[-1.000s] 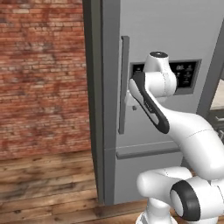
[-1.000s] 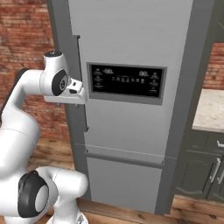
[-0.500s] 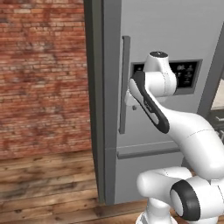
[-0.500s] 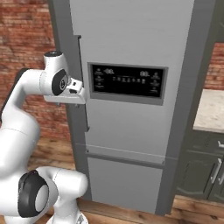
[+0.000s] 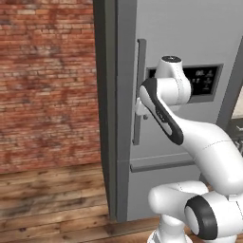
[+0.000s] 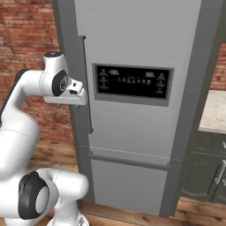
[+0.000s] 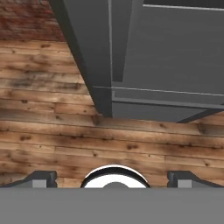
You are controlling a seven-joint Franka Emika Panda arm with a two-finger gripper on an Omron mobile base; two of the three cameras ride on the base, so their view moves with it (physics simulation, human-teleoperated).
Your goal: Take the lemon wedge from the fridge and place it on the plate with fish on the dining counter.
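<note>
Hand view has my gripper (image 7: pixel 113 178) with jaws released and spread wide, one fingertip (image 7: pixel 40 178) at 8 o'clock and the other at 4 o'clock, nothing between them. Beyond them runs the wooden floor (image 7: pixel 65 131), and at 12 o'clock stands the fridge (image 7: pixel 175 65), its door closed, with the long vertical handle (image 7: pixel 118 43) running up its face. From the right base view my hand sits just beside that handle (image 6: pixel 84 84), at 9 o'clock of the black display panel (image 6: pixel 132 83). A brick wall (image 5: pixel 47 80) lies at 9 o'clock.
</note>
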